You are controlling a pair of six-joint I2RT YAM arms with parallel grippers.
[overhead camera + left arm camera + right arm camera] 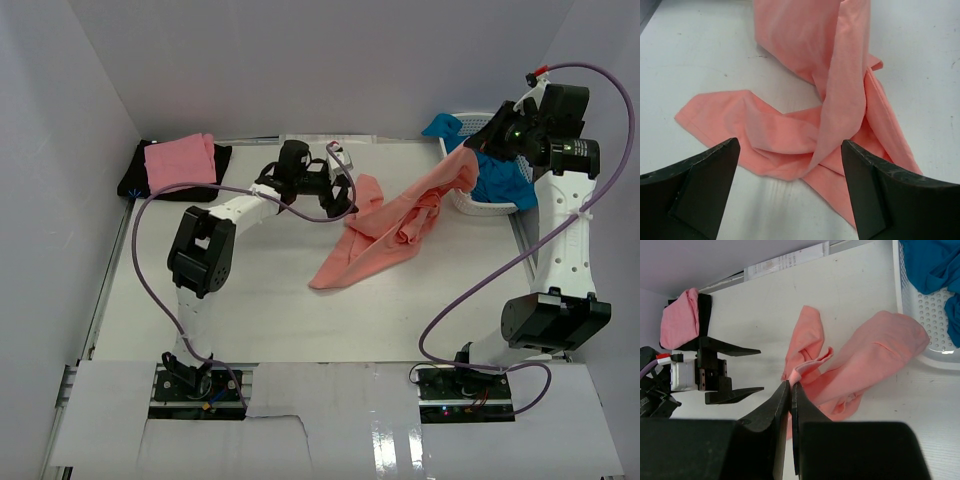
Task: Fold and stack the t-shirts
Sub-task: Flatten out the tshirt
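Right gripper point(790, 384) clenched on a small fold of the salmon t-shirt point(385, 235), held up near the table's point(250, 300) far right corner; the rest of the shirt trails down and lies twisted on the table from there toward the middle. Left gripper point(790, 145) released, jaws wide and empty, just beside the shirt's loose flap near the middle of the far edge, aimed at it, not touching cloth as far as the wrist view shows. Folded pink t-shirt point(178, 162) sits on the black t-shirt point(135, 182) at the far left corner; blue t-shirts point(500, 180) are in the white basket point(927, 315) at the far right corner. Risks, as a judgement: the cloth in front of the left jaws is roped and layered, so closing there likely catches two layers or a mid-panel fold instead of a hem or shoulder — spreading then gives a twisted sheet, not a flat one. Right pinch looks thin, only an edge of fold between the tips; a sideways pull from the left arm could strip it out and drop the shirt. The raised part passes right by the basket rim — cannot tell if touching; if it drags there it may snag, shift the basket or pull a blue shirt out.
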